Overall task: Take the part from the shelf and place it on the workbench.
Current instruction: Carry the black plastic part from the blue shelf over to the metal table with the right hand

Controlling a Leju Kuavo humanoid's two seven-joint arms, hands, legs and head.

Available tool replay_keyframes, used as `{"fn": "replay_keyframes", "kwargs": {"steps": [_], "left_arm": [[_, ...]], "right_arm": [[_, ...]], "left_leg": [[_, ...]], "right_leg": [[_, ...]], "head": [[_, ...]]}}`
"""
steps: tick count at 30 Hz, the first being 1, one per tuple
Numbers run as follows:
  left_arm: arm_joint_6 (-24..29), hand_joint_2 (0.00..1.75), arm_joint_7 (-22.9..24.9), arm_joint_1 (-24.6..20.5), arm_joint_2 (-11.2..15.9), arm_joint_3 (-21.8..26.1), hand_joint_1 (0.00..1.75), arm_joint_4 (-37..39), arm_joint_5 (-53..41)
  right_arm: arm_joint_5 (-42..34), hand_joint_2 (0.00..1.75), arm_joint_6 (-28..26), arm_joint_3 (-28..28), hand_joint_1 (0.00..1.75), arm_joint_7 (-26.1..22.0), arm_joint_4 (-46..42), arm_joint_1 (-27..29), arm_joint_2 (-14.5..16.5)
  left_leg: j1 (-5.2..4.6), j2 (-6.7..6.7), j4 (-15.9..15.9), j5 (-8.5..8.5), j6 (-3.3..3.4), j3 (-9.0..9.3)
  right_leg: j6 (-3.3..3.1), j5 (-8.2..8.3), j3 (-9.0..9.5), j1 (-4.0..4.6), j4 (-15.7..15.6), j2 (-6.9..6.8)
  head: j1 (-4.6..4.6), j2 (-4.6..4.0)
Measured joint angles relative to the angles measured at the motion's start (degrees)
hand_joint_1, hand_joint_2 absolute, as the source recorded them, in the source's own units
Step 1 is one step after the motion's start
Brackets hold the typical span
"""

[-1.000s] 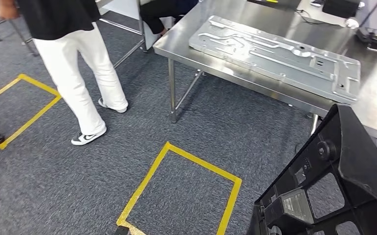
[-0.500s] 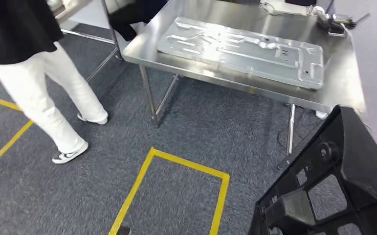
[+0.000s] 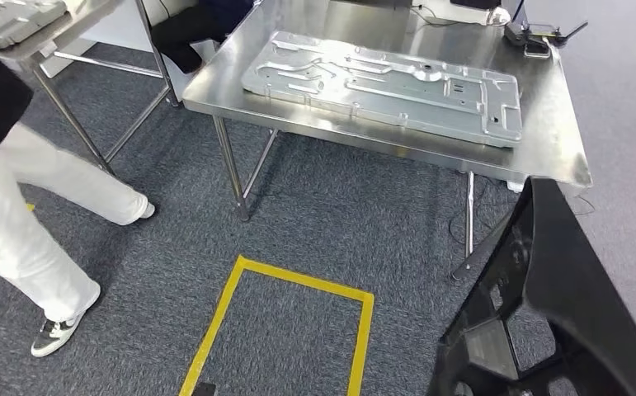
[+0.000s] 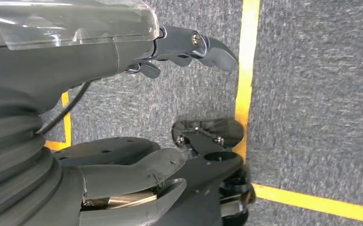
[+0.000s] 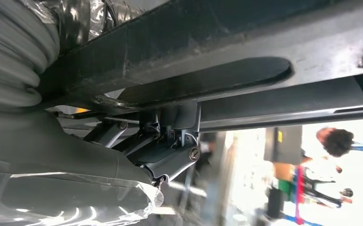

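Part: a large black plastic frame (image 3: 562, 305) with open cut-outs, at the lower right of the head view; carried above the carpet, just short of the workbench's near right corner; in the right wrist view its black bars (image 5: 207, 80) run across directly against the hand.
Right hand: (image 5: 170, 150) fingers curled up around a bar of the part, clamped on it; grey ribbed cover and clear plastic wrap behind the fingers.
Left hand: (image 4: 137, 108) hangs above the carpet; dark fingers (image 4: 203, 44) extended and well apart from the thick grey thumb (image 4: 137, 172); nothing between them.
Workbench: stainless steel table (image 3: 558, 140) on thin metal legs, ahead of the robot; bare steel along its near edge and right side.
Metal panel: a long stamped silver sheet (image 3: 380, 82) lying flat on the workbench, covering most of its width.
Small items: a dark device with cables (image 3: 537, 37) at the far right corner of the workbench.
Floor: grey carpet (image 3: 322, 206); a yellow tape rectangle (image 3: 298, 280) marked in front of the workbench.
Person: white trousers and a black-and-white shoe (image 3: 25, 239) at the left, near a second steel table (image 3: 42, 33).
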Motion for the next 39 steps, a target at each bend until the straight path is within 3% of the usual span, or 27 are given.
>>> {"fn": "replay_keyframes", "kwargs": {"steps": [2, 3, 4, 5, 7, 8, 9, 13, 15, 18, 19, 20, 23, 25, 29, 30, 32, 34, 35, 38, 39], "left_arm": [[-0.2, 1.75, 0.6, 0.1, 0.0, 0.0, 0.0, 0.0, -0.6], [-0.3, 1.75, 0.9, 0.2, 0.0, 0.0, 0.0, 0.0, -0.9], [-0.4, 1.75, 1.1, 0.3, 0.0, -0.1, 0.0, 0.0, -1.2], [-0.4, 1.75, 1.4, 0.4, 0.0, -0.1, 0.0, 0.0, -1.6], [-0.5, 1.75, 1.7, 0.6, -0.2, -0.4, 0.0, 0.0, -2.3], [-0.6, 1.75, 2.0, 0.6, -0.2, -0.5, 0.0, 0.0, -2.7], [-0.7, 1.75, 2.3, 0.6, -0.3, -0.7, 0.0, 0.0, -3.1], [-1.2, 1.75, 3.3, 0.4, -0.3, -1.6, 0.0, 0.0, -4.3], [-1.4, 1.75, 3.5, 0.2, -0.3, -1.8, 0.0, 0.0, -4.4], [-1.7, 1.75, 3.8, 0.4, -0.3, -2.1, 0.0, 0.0, -4.8], [-1.8, 1.75, 3.9, 0.5, -0.3, -2.2, 0.0, 0.0, -5.0], [-1.9, 1.75, 4.1, 0.6, -0.2, -2.3, 0.0, 0.0, -5.2], [-2.6, 1.75, 4.9, 0.7, 0.1, -2.9, 0.0, 0.0, -6.1], [-3.2, 1.75, 5.4, 0.5, 0.3, -3.2, 0.0, 0.0, -6.6], [-4.0, 1.75, 6.3, 0.1, 0.4, -4.1, 0.0, 0.1, -7.3], [-4.1, 1.75, 6.3, 0.0, 0.5, -4.3, 0.0, 0.0, -7.4], [-4.2, 1.75, 6.5, -0.2, 0.5, -4.5, 0.0, 0.0, -7.5], [-4.2, 1.75, 6.6, -0.2, 0.5, -4.6, 0.0, 0.0, -7.6], [-4.3, 1.75, 6.6, -0.1, 0.5, -4.6, 0.0, 0.0, -7.6], [-4.4, 1.75, 6.6, 0.1, 0.5, -4.8, 0.0, 0.1, -7.6], [-4.4, 1.75, 6.6, 0.0, 0.5, -4.8, 0.0, 0.1, -7.7]], "right_arm": [[7.6, 1.75, 0.0, -1.8, 1.75, 3.6, 0.0, 0.1, 1.1], [11.3, 1.75, 0.0, -2.7, 1.75, 5.9, 0.0, -0.1, 1.7], [14.6, 1.75, 0.2, -3.5, 1.75, 8.3, 0.0, -0.4, 2.2], [17.1, 1.75, 0.5, -4.1, 1.75, 10.7, -0.2, -0.7, 2.6], [21.2, 1.75, 1.4, -5.0, 1.75, 14.9, -0.8, -1.6, 3.0], [23.3, 1.75, 2.1, -5.4, 1.75, 16.4, -1.1, -2.4, 3.2], [25.5, 1.75, 3.1, -5.7, 1.75, 17.9, -1.2, -3.5, 3.4], [32.2, 1.75, 7.1, -8.2, 1.75, 22.0, -0.6, -8.1, 5.2], [33.2, 1.75, 7.9, -9.4, 1.75, 22.7, -0.2, -9.7, 6.1], [36.3, 1.75, 9.9, -10.7, 1.75, 23.9, 0.4, -11.3, 7.1], [37.8, 1.75, 10.9, -11.2, 1.75, 24.7, 0.7, -11.8, 7.4], [39.6, 1.75, 12.0, -11.7, 1.75, 25.6, 1.1, -12.4, 7.8], [44.8, 1.75, 16.8, -13.2, 1.75, 28.8, 3.2, -15.6, 8.2], [46.6, 1.75, 20.5, -14.5, 1.75, 30.7, 5.5, -19.0, 8.1], [48.3, 1.75, 25.2, -16.6, 1.75, 33.4, 10.2, -25.6, 7.5], [48.7, 1.75, 25.7, -16.9, 1.75, 33.8, 10.9, -26.9, 7.3], [49.9, 1.75, 26.7, -17.3, 1.75, 34.6, 12.2, -28.9, 6.8], [50.8, 1.75, 27.5, -17.5, 1.75, 35.4, 13.4, -30.1, 6.4], [51.0, 1.75, 27.6, -17.6, 1.75, 35.5, 13.9, -30.5, 6.2], [51.1, 1.75, 27.7, -17.8, 1.75, 35.7, 15.0, -31.5, 5.7], [51.2, 1.75, 27.9, -17.9, 1.75, 35.7, 15.4, -31.9, 5.6]], "left_leg": [[-0.04, 0.35, 0.0, -0.26, 0.17, 0.2], [-0.05, 0.54, 0.0, -0.47, 0.14, 0.38], [-0.05, 0.68, 0.0, -0.76, 0.06, 0.67], [-0.02, 0.78, 0.0, -1.07, -0.08, 1.09], [0.0, 0.98, 0.0, -1.79, -0.42, 2.07], [-0.03, 1.07, -0.1, -2.09, -0.65, 2.45], [-0.07, 1.22, -0.2, -2.35, -0.96, 2.58], [-0.13, 1.52, 1.1, -2.56, -2.38, 3.29], [-0.01, 1.01, 5.3, -4.11, -2.76, 1.33], [0.03, 0.53, 14.5, -8.27, -3.1, -4.84], [0.0, 0.52, 15.5, -8.42, -3.02, -6.23], [-0.04, 0.51, 14.5, -7.27, -2.82, -6.7], [-0.48, 0.5, 4.8, 0.14, -1.74, -4.92], [-0.96, 0.48, 1.4, 2.16, -1.04, -4.51], [-0.76, 0.36, -0.1, 2.26, 0.22, -2.82], [-0.58, 0.32, -0.4, 2.14, 0.44, -2.15], [-0.42, 0.25, -0.6, 1.58, 0.64, -1.28], [-0.29, 0.17, -0.6, 0.72, 0.46, -0.37], [-0.18, 0.11, -0.5, 0.2, 0.27, 0.29], [0.24, -0.02, -0.4, -1.67, -0.7, 2.44], [0.3, -0.04, -0.4, -2.22, -1.13, 2.88]], "right_leg": [[0.52, -3.01, -4.15, -0.18, 6.9, -0.7], [0.77, -3.59, -5.92, -0.3, 9.4, -0.82], [0.95, -3.02, -6.8, -0.41, 10.1, -0.92], [1.03, -1.34, -6.56, -0.52, 8.6, -1.05], [0.69, 3.25, -3.78, -0.64, 1.4, -1.51], [0.42, 4.12, -2.55, -0.5, -1.8, -1.8], [0.06, 4.43, -1.78, -0.31, -3.8, -2.02], [-1.67, 4.43, -0.59, -0.17, -5.2, -1.61], [-2.47, 4.08, 0.54, -0.27, -5.5, -1.5], [-3.17, 3.19, 1.31, 0.05, -5.4, -1.33], [-3.23, 2.83, 1.69, 0.18, -5.4, -1.13], [-3.24, 2.44, 2.19, 0.3, -5.4, -0.93], [-2.99, 1.22, 3.66, 0.54, -5.4, -0.48], [-2.4, 0.93, 3.84, 0.46, -5.5, -0.23], [-1.19, 0.62, 3.59, 0.32, -3.6, -0.42], [-0.89, -0.18, 2.47, 0.23, -1.3, -0.58], [-0.16, -2.7, -1.62, -0.12, 5.4, -0.83], [0.44, -4.06, -5.4, -0.59, 9.6, -0.99], [0.66, -3.27, -6.09, -0.82, 9.0, -1.09], [1.22, 3.94, -4.38, -1.25, -0.4, -1.55], [1.07, 5.47, -3.92, -1.07, -2.6, -1.78]], "head": [[0.04, 0.0], [0.04, 0.0], [0.04, 0.0], [0.05, 0.0], [0.05, 0.0], [0.07, 0.0], [0.05, 0.0], [-0.02, 0.0], [-0.05, 0.0], [-0.08, -0.01], [-0.09, -0.01], [-0.09, -0.01], [-0.04, 0.0], [0.03, 0.0], [0.09, 0.0], [0.13, 0.0], [0.19, 0.0], [0.18, 0.0], [0.18, 0.0], [0.16, 0.0], [0.19, 0.0]]}}
